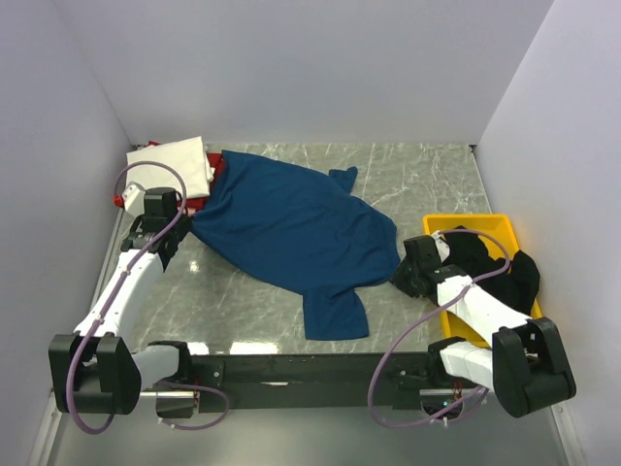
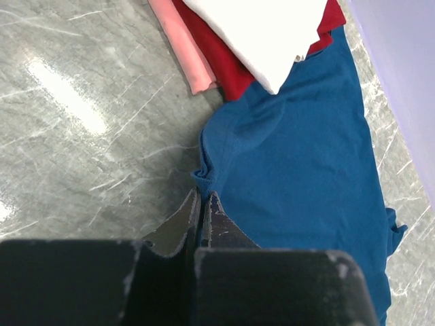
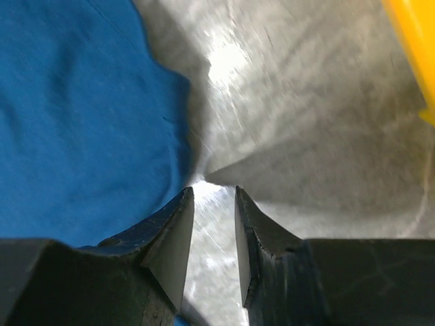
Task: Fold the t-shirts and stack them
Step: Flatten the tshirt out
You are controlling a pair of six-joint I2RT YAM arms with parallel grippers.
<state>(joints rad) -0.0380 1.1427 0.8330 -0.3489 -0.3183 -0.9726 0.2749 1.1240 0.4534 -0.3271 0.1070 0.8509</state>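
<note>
The blue tee is lying spread across the middle of the table, unfolded, with one sleeve pointing to the near edge and the other to the back. Its back-left end is touching a small stack where a cream tee is sitting on a red tee.

The left pincer is held up at the blue tee's left edge with its jaws pressed together. The hem is bunching just ahead of the tips and blue cloth is running along its right finger. Some of the cloth is caught between the jaws.

The right pincer is hanging at the tee's right edge, jaws apart, with only bare table showing in the gap. The cloth is lying to its left, passing under the left finger.

A black tee is spilling over the tray, just right of that pincer.
</note>
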